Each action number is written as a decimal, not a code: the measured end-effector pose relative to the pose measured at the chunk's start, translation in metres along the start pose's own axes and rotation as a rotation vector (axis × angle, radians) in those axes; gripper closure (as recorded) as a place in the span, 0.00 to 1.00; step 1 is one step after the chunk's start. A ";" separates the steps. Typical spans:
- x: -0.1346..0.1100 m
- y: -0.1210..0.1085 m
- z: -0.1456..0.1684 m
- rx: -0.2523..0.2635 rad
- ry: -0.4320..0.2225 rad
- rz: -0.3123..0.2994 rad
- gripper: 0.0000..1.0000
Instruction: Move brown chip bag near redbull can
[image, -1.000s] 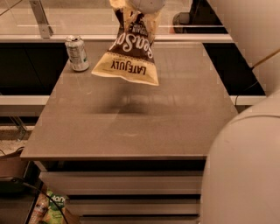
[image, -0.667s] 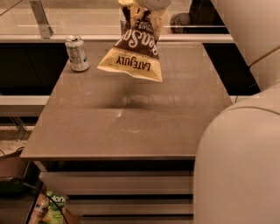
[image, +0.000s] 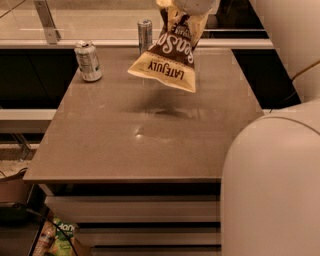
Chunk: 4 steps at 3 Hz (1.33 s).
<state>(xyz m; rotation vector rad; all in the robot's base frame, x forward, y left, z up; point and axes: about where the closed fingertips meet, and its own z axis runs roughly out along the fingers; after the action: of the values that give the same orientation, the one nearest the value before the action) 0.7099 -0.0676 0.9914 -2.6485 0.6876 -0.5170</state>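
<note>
tabletop (image: 150, 150) is a flat grey-brown slab with dark gaps behind and at both sides, and a pale ledge runs along the back. the redbull can (image: 145, 35) stands upright at the far edge, near the middle. a shorter, wider can (image: 88, 61) stands upright near the far left corner, well apart from it.

the gripper (image: 189, 6) is at the very top of the view, above the far half of the table, clenched on the upper end of the brown chip bag (image: 167, 57). the bag hangs tilted and clear of the surface, its pale printed end lowest. its shadow (image: 170, 111) lies on the table below. the bag appears just right of the redbull can, but the shadow suggests it hangs nearer the front edge than the can stands.

recommendations:
- you should carry the bag toward the far edge only a little, aiming for bare table just in front of or right of the redbull can.
- leave a clear gap. a slim can is likely to tip if the loose lower end brushes it.
- lower slowly until the pale end rests on the table, then release.
- expect a light, crinkly bag to slump on release, so angle it to fall away from the can.
- do not drift left toward the shorter can.
</note>
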 end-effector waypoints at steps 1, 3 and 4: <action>0.022 0.011 0.004 -0.011 0.068 0.036 1.00; 0.054 0.019 0.021 -0.055 0.212 0.025 1.00; 0.073 0.032 0.062 -0.104 0.221 0.045 1.00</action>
<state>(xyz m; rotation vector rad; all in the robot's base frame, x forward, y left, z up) 0.7837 -0.1164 0.9427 -2.6897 0.8590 -0.7888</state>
